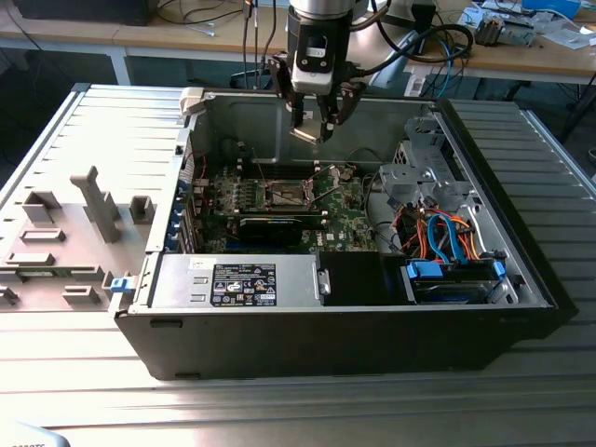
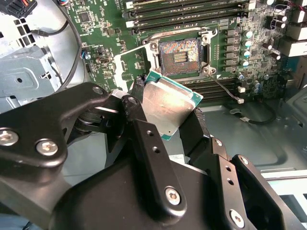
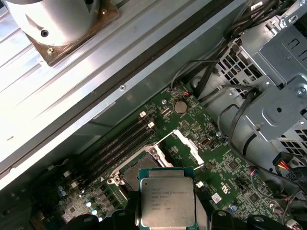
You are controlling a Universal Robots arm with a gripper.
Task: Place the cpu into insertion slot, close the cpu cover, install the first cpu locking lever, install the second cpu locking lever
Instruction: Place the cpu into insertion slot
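Observation:
My gripper (image 1: pixel 314 128) hangs above the open computer case, shut on the cpu (image 1: pixel 306 134). In both wrist views the black fingers (image 2: pixel 144 139) clamp the cpu (image 2: pixel 168 108) by its edges, with its silver-grey top (image 3: pixel 167 201) in plain sight. The chip is tilted and held well above the green board. Below it lies the insertion slot (image 2: pixel 180 55), a dark square recess with its contacts bare, bordered by silver metal (image 1: pixel 284 194). The cpu cover (image 3: pixel 185 145) stands swung open beside the slot (image 3: pixel 132 176). Thin wire levers (image 2: pixel 144 40) stick up and out from the socket.
Long memory slots (image 2: pixel 192 14) flank the socket. A metal drive cage (image 1: pixel 419 172) with orange and blue cables (image 1: pixel 447 233) fills the case on the exterior view's right. A long black card (image 1: pixel 270 226) and the power supply (image 1: pixel 242 279) sit nearer. Grey fixture blocks (image 1: pixel 98 200) stand outside on the exterior view's left.

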